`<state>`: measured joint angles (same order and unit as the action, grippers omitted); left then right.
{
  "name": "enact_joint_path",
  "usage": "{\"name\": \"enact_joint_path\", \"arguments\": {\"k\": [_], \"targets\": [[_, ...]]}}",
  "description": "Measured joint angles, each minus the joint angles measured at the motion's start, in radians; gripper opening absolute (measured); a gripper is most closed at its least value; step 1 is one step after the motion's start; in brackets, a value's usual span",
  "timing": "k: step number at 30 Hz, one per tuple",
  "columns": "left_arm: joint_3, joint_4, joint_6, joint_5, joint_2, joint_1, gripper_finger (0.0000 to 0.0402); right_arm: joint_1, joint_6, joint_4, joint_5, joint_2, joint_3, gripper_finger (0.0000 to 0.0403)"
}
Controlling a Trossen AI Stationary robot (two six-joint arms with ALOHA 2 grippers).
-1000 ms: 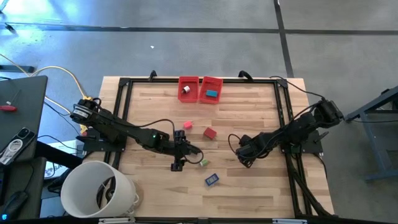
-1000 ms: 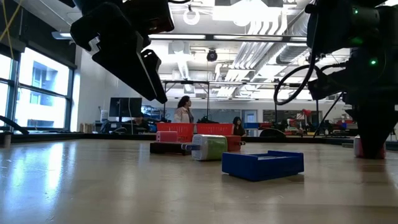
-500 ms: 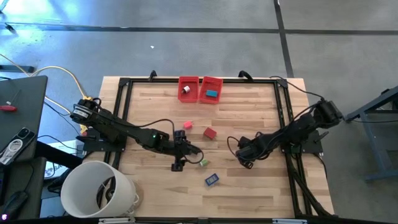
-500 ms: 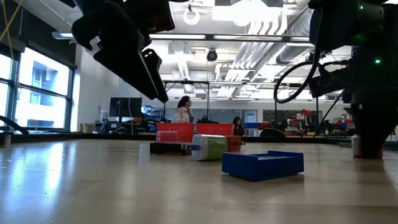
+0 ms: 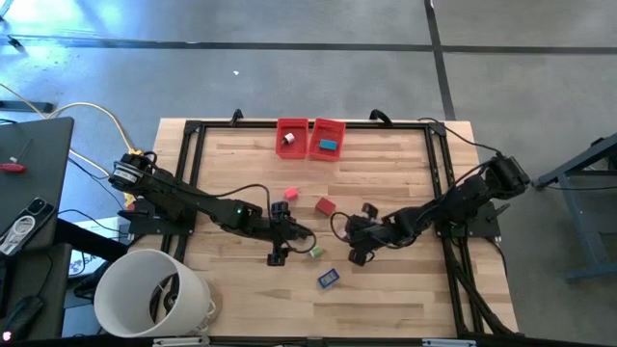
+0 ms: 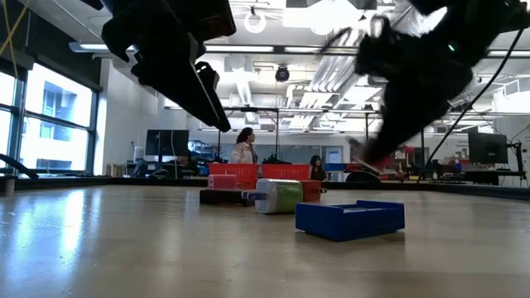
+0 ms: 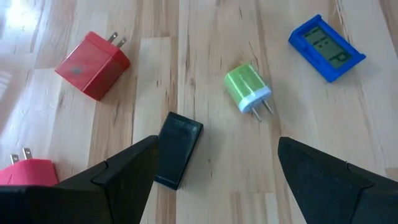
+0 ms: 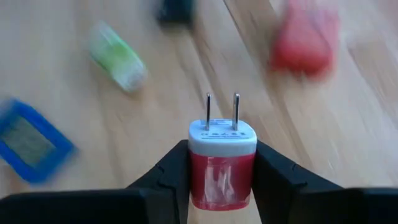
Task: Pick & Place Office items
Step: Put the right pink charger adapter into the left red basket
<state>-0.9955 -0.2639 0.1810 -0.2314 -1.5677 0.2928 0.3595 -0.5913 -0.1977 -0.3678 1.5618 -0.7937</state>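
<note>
The high view covers the whole bench (image 5: 386,289). At far left, off the bench corner, stands a white bucket (image 5: 154,294). The left tool (image 5: 280,241) hangs over the bench centre, fingers spread and holding nothing. Its wrist view resolves what the high view leaves as specks: a pink plug (image 7: 28,173) at the frame edge, a red plug (image 7: 93,65) with its prongs visible, a black block (image 7: 176,149), a green plug (image 7: 247,89) with a white face, and a blue timer (image 7: 326,48) with a grey display. All lie flat on the wood, apart from one another.

At the back edge, the high view shows two red bins (image 5: 310,138) side by side, one holding a white piece (image 5: 288,141), the other a teal piece (image 5: 330,146).

The right tool (image 5: 359,236) is right of centre, above the bench. Its wrist view alone shows the load: a red-and-white plug (image 8: 222,163) pinched between both fingers (image 8: 165,177), prongs pointing away from the wrist. The low view shows this arm blurred, so its height is probably well clear of the surface. That view also shows a person (image 6: 244,149) in the room behind.
</note>
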Motion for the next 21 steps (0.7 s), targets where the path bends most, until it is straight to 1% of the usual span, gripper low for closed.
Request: {"name": "enact_joint_path", "arguments": {"k": [3, 6, 10, 14, 17, 21], "targets": [[0.0, 0.05, 0.001, 0.0, 0.0, 0.0, 0.0321, 0.0, 0.097, 0.125, -0.001, 0.0, 0.0, 0.0117], [0.0, 0.085, 0.036, 0.002, 0.0, 0.0, 0.0321, 0.0, 0.195, 0.256, 0.001, -0.001, 0.0, 0.0117], [0.0, 0.095, 0.055, 0.048, 0.0, 0.0, 0.0321, 0.0, 0.283, 0.37, 0.003, -0.001, 0.0, 0.0117], [0.0, 0.112, 0.053, 0.051, 0.0, 0.0, 0.0321, 0.0, 0.332, 0.421, 0.003, -0.006, 0.0, 0.0117], [0.0, 0.125, 0.053, 0.051, 0.0, 0.0, 0.0321, 0.0, 0.336, 0.452, 0.003, -0.01, 0.0, 0.0117], [0.0, 0.142, 0.079, 0.051, 0.0, 0.0, 0.0321, 0.0, 0.368, 0.488, 0.003, -0.01, 0.0, 0.0117]]}}
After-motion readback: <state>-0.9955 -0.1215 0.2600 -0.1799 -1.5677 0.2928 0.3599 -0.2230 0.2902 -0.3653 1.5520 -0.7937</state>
